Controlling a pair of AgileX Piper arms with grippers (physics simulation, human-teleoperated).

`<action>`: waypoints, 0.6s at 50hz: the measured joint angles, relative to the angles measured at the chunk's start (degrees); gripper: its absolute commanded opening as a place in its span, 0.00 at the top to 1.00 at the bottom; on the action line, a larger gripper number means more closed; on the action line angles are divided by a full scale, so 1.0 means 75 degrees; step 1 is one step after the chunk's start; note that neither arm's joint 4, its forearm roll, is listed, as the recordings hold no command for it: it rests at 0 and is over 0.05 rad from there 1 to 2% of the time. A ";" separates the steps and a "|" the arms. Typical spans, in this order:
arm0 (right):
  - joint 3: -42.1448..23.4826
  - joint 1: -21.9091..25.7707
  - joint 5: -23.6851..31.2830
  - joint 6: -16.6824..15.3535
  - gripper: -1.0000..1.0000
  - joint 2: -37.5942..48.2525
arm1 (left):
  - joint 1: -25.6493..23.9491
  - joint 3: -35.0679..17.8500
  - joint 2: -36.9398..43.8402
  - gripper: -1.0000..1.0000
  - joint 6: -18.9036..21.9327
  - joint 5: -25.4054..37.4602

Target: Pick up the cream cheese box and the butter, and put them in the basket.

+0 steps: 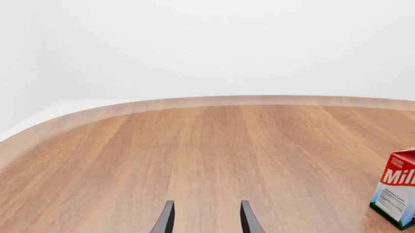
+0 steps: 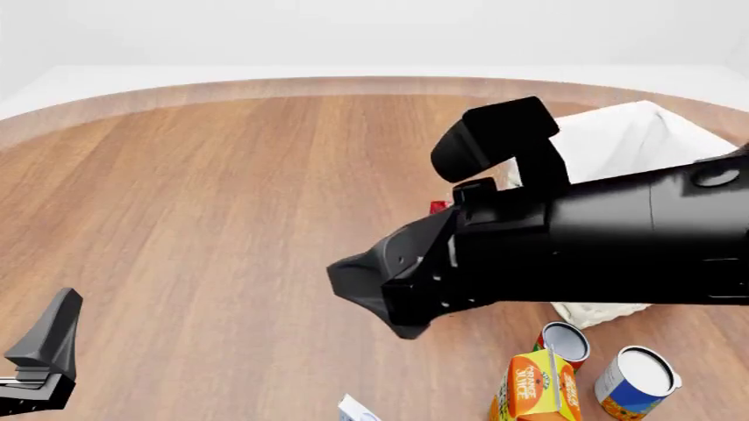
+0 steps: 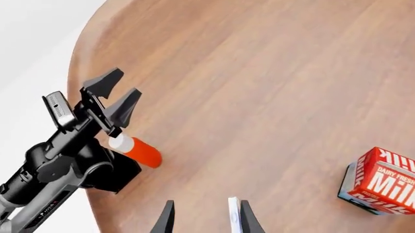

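Cream cheese box [image 2: 354,409]: only a white and pale-blue corner showed at the bottom edge of the front view, low on the near side of the table [image 2: 210,219], left of the orange juice carton [image 2: 535,390]. In the right wrist view a thin white sliver [image 3: 233,213] sat between the right gripper [image 3: 207,218] fingers, close against one of them. Couldn't tell if it was touching, or if it was the same box.

Butter: couldn't pick it out in any view. A red sliver [image 2: 439,208] peeked out behind the right arm [image 2: 609,237] in the front view, too little to say what it was.

Basket [image 2: 632,132]: far right of the table, white cloth lining visible, mostly blocked by the right arm crossing in front of it. Contents hidden.

Right gripper fingers were spread, with a clear gap to the other finger and nothing clamped.

Left gripper [image 1: 207,221] sat low at the near left, close beside a red bottle with a white cap, fingers spread and empty over bare wood. The right wrist view showed the same.

Milk carton [image 1: 395,194] stood upright on the table ahead of the left gripper, off to its right.

Two tin cans [image 2: 567,342] [image 2: 634,381] stood just right of the orange juice carton, in front of the basket.
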 measured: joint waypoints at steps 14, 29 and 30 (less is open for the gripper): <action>0.0261 0.0110 -0.0060 -0.0060 0.00 0.0290 | 0.0000 0.0000 0.0000 0.00 0.0000 0.0000; 0.0473 0.0242 -0.0063 -0.0140 0.00 0.0633 | 0.0000 0.0000 0.0000 0.00 0.0000 0.0000; 0.0485 0.0247 -0.0057 -0.0149 0.00 0.0654 | 0.0000 0.0000 0.0000 0.00 0.0000 0.0000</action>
